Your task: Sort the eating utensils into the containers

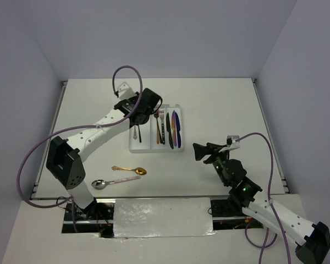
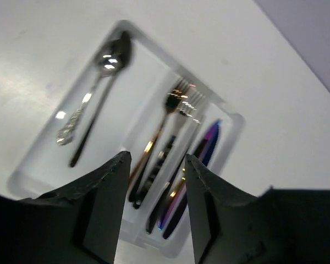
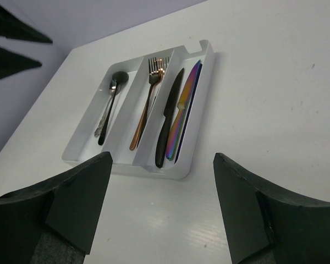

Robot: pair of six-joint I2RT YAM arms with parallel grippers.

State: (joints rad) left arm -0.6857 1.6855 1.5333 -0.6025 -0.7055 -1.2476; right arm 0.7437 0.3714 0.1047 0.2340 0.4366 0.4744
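The white tray holds the sorted eating utensils. In the left wrist view its left compartment has a silver spoon and a black spoon. The middle one holds a copper fork, and the right one an iridescent purple knife. My left gripper hovers over the tray's left side; its jaws are open and empty. My right gripper stands open to the right of the tray, facing it. A gold spoon and a silver spoon lie on the table.
From the right wrist I see the tray with a black knife beside the iridescent one. The two loose spoons lie between the tray and the left arm's base. Purple cables loop beside both arms.
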